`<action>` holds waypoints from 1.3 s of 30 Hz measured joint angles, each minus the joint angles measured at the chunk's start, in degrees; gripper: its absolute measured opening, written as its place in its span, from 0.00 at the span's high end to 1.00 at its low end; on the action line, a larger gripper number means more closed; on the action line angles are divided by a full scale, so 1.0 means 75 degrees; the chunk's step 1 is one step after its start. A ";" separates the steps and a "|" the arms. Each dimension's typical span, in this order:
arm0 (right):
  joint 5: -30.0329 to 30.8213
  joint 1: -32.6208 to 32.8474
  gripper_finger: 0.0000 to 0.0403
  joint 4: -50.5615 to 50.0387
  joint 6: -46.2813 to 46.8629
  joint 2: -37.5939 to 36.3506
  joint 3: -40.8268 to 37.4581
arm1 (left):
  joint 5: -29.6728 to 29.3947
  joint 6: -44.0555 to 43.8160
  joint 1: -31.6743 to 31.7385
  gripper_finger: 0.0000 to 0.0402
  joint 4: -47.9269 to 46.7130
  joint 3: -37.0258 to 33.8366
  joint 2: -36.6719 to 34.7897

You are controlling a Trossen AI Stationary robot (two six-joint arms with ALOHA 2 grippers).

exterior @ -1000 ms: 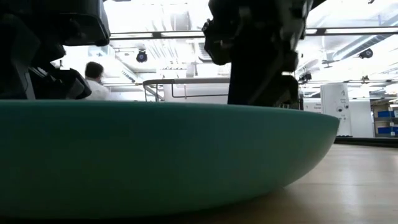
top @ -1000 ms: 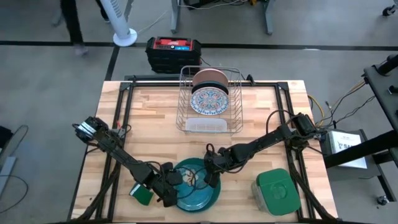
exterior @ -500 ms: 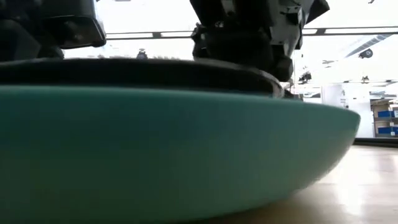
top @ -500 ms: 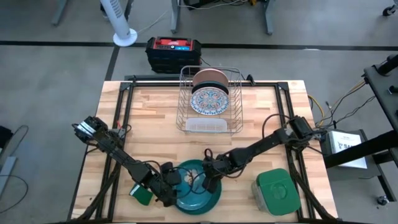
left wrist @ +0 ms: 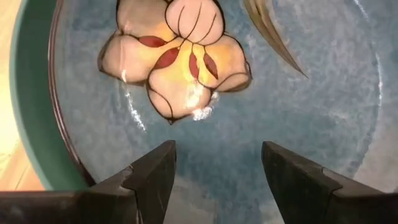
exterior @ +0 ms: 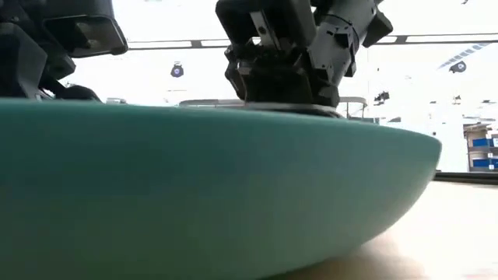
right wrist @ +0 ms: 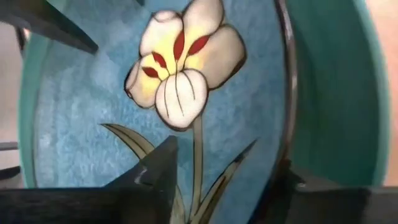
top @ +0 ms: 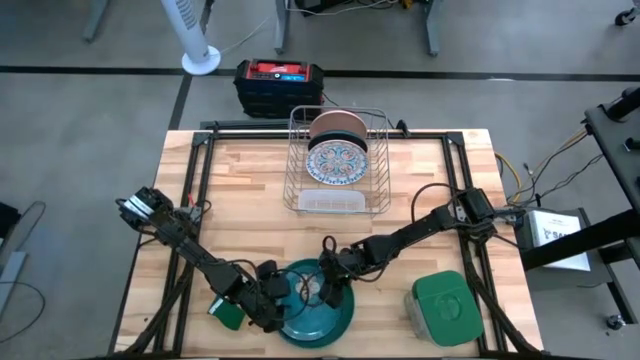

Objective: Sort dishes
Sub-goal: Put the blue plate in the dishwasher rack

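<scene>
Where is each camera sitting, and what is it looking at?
High view: above the table, looking straight down; both arms, teal-green plate, dish rack.
Low view: at table height, looking level across; the plate's rim fills it, grippers above.
Left wrist view: on the left arm, over the flower plate; left gripper open.
Right wrist view: on the right arm, over it; right gripper.
Both wrist views share the painted flower.

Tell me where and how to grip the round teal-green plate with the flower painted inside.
Grip the teal-green plate by its raised rim, one finger inside and one outside. It lies flat on the table, so only the edge offers purchase. Its right side, under the right gripper, looks best.
</scene>
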 joint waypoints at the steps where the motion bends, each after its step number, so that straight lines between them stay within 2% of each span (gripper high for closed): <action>1: 0.0022 0.0000 0.71 0.0019 -0.0012 0.0001 0.0000 | -0.0038 0.0000 0.0000 0.42 0.0006 0.0000 -0.0004; 6: 0.0032 -0.0051 0.82 0.0047 -0.0188 -0.0073 0.0003 | -0.0240 0.0182 -0.0053 0.42 0.0047 0.0003 -0.0013; 10: 0.0065 -0.0100 0.87 0.0024 -0.0336 -0.0262 -0.0021 | -0.0456 0.0521 -0.0181 0.42 -0.0142 0.0220 -0.0010; 18: 0.0148 -0.0114 0.89 -0.0348 -0.0543 -0.0597 -0.0035 | -0.0735 0.0627 -0.0281 0.42 -0.0751 0.0682 -0.0037; 39: 0.0512 -0.0013 0.89 -0.1131 -0.0935 -0.1074 -0.0048 | -0.0934 0.0764 -0.0347 0.42 -0.0838 0.0705 -0.0243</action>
